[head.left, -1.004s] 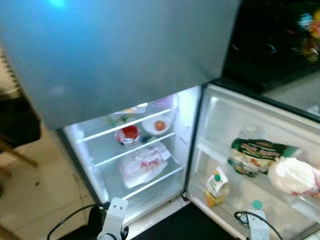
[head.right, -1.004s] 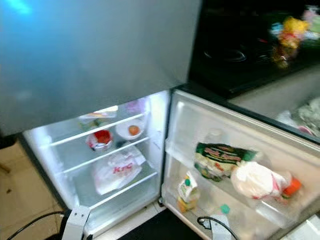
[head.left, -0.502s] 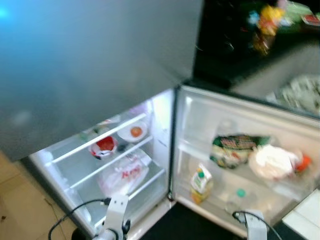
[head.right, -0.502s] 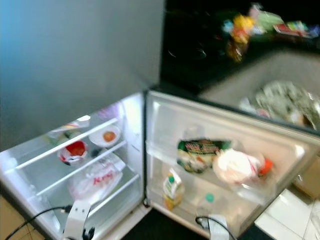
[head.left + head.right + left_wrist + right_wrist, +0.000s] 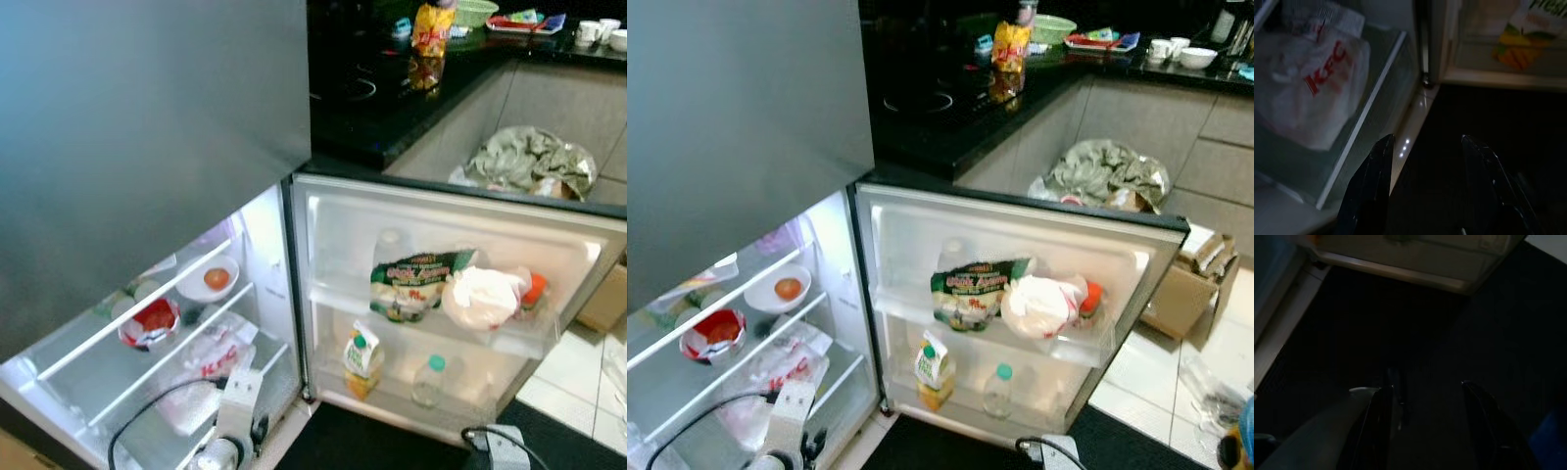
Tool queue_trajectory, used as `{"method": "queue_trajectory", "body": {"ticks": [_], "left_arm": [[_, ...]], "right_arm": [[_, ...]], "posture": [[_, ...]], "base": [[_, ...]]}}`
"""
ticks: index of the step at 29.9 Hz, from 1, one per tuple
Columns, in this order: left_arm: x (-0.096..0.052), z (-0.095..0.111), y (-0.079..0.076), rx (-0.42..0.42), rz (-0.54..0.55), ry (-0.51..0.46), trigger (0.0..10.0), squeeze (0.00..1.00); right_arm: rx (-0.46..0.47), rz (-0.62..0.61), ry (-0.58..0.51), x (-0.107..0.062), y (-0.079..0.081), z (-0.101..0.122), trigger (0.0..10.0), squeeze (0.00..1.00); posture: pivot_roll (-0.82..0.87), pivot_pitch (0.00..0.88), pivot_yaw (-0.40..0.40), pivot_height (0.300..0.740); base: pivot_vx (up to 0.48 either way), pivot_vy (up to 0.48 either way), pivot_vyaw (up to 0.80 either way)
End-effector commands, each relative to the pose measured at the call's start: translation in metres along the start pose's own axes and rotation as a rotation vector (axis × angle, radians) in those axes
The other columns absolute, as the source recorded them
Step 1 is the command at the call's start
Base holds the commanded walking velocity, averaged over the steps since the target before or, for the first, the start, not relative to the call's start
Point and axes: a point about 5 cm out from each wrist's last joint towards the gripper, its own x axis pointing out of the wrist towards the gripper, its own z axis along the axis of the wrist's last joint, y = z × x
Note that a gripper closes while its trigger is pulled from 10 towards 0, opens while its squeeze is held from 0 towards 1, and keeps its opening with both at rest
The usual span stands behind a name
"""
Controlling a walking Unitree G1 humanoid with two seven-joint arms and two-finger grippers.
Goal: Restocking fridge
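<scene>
Both grippers hang low before the open fridge [image 5: 294, 211], fingers parted and holding nothing. Seen along the left gripper [image 5: 1425, 186], its two black fingers [image 5: 1374, 181] spread wide above the dark floor mat [image 5: 1488, 122], near the fridge's lower sill; that wrist view brings up the red lettering on a white KFC bag [image 5: 1312, 93] lying on a glass shelf, and the bottom corner of a juice carton [image 5: 1520, 51] in the door. From the head, the left arm [image 5: 235, 411] rises at the frame's bottom edge, partly covering the bag.

Inside the lit compartment, a red-and-white bowl [image 5: 149, 321] sits on the middle shelf, and beside it a white bowl [image 5: 208, 279] holds something orange; items on the shelf above are cut off by the grey upper door [image 5: 147, 127].

On the open lower door, the upper rack carries a green food packet [image 5: 413, 284] touching a white plastic bag [image 5: 483, 297], with something orange half hidden behind it. Below stand the carton and a clear bottle [image 5: 427, 380] with a green cap.

The right gripper [image 5: 1425, 421] is similarly spread over the mat in a very dark view, with the door's underside at the edge.
</scene>
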Motion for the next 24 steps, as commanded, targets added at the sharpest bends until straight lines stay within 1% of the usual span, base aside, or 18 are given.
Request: {"method": "queue_trajectory", "body": {"ticks": [1,12,15,24], "left_arm": [[-0.0008,-0.0041,-0.0037,-0.010,-0.013,0.017,10.0,0.00],[-0.0002,-0.0016,-0.0049,-0.020,-0.015,0.009,10.0,0.00],[-0.0002,-0.0027,-0.0055,-0.026,-0.014,0.016,10.0,0.00],[-0.0012,-0.0075,-0.0058,-0.035,-0.013,0.035,10.0,0.00]], "right_arm": [[0.015,-0.002,-0.015,0.0001,-0.0003,0.0032,10.0,0.00],[0.012,-0.011,-0.008,-0.0003,-0.0031,0.0009,10.0,0.00],[0.006,-0.007,-0.018,0.0001,-0.0020,0.0059,10.0,0.00],[-0.006,-0.006,-0.024,0.0003,-0.0017,0.0090,10.0,0.00]], "posture": [[-0.04,0.000,0.048,0.740],[-0.05,0.000,0.049,0.740],[-0.05,0.000,0.046,0.740],[-0.06,0.000,0.044,0.740]], "base": [[0.000,0.000,0.00],[0.000,-0.384,0.00],[0.000,-0.480,0.00],[0.000,-0.415,0.00]]}}
